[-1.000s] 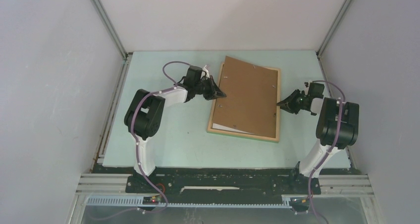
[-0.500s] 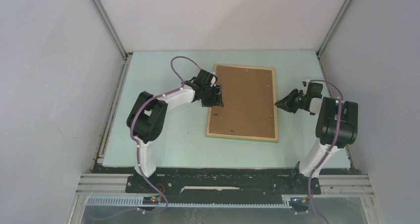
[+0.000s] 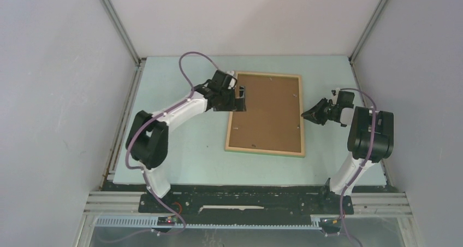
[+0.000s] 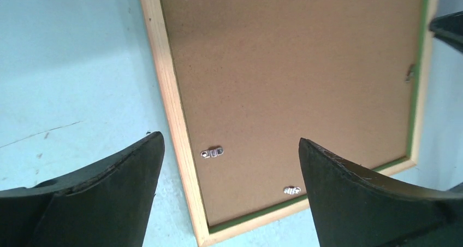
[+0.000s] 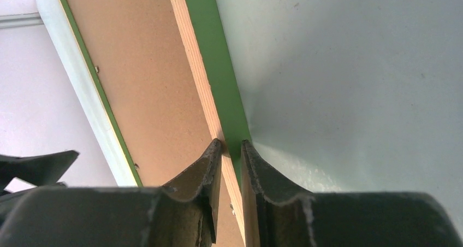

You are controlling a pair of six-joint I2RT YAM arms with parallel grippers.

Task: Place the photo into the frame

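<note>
The frame (image 3: pixel 231 128) lies flat on the table, its light wood rim (image 4: pixel 172 110) up and green (image 5: pixel 210 39) showing along its outer side. Inside the rim sits the photo, only its plain brown board back (image 3: pixel 267 113) visible; the printed side is hidden. My left gripper (image 3: pixel 238 98) hovers open over the frame's left rim, its fingers spread wide above rim and board (image 4: pixel 295 83) with nothing between them (image 4: pixel 229 140). My right gripper (image 3: pixel 304 115) is shut on the frame's right rim, one finger on each side of the wood strip (image 5: pixel 231 146).
Small metal tabs (image 4: pixel 212 152) sit along the board's edges. The pale green table (image 3: pixel 180 148) is walled in by white panels left, right and behind, with aluminium posts (image 3: pixel 117 23) at the back corners. A black rail (image 3: pixel 245 200) runs along the near edge.
The brown board was tilted out of the frame and now lies flat inside it. My left gripper has let go, opened wide and shifted to the left. The right gripper stayed put.
</note>
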